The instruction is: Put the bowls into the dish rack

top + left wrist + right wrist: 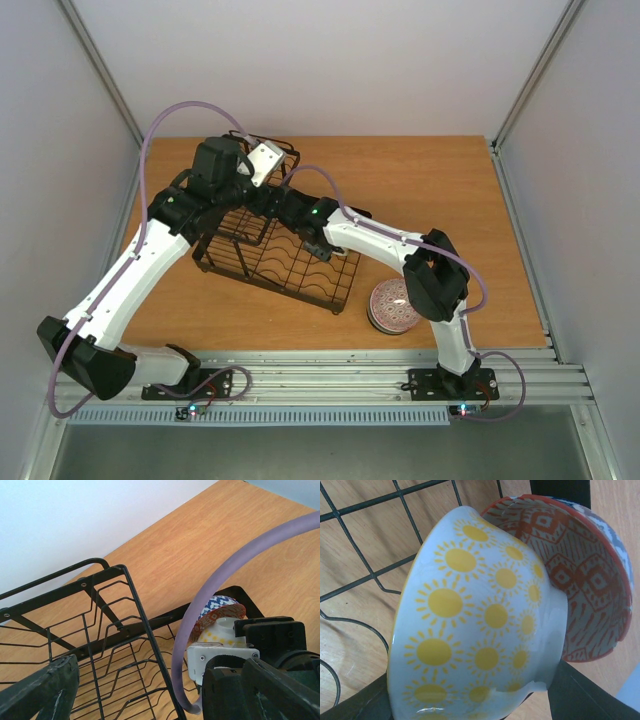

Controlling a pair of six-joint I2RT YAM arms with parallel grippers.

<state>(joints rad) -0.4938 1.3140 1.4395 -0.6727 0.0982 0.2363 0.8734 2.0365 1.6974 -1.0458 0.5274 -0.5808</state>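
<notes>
The black wire dish rack (pixel 300 272) lies left of the table's middle. My right gripper (pixel 475 702) reaches into it, shut on a white bowl with yellow suns (pixel 470 630), held on its side with a dark finger (pixel 362 707) on each flank. Right behind it a bowl with an orange inside and a blue outside (pixel 592 580) stands on edge in the rack. Both bowls show in the left wrist view, sun bowl (pixel 220 632) below the blue-orange bowl (pixel 220 607). My left gripper (pixel 258 180) hovers open over the rack's far end, holding nothing.
A stack of bowls (pixel 390 305) sits on the table right of the rack, partly hidden by the right arm's elbow (pixel 435 280). A purple cable (pixel 200 620) loops across the left wrist view. Rack wires (pixel 100 630) lie under the left gripper.
</notes>
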